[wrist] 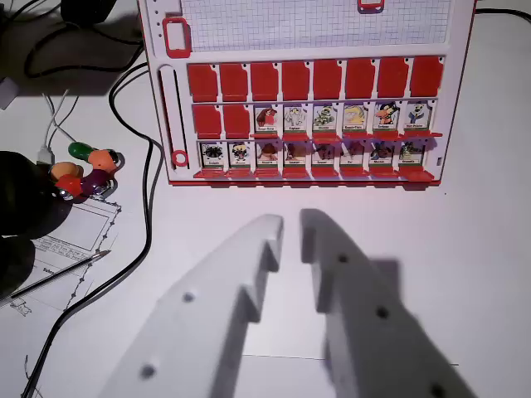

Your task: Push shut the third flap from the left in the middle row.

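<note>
Your gripper (290, 225) hangs with fingers slightly parted, holding nothing, well short of the board (307, 108). The target flap (266, 120), third in the middle row, sits ahead of the fingertips, slightly left, showing its picture, apparently not yet shut. You've the whole push left.

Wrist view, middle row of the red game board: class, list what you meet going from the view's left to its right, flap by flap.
Two shut red flaps → six open flaps with character cards, starting with the third flap and ending with the last card at the wrist view's right.
</note>
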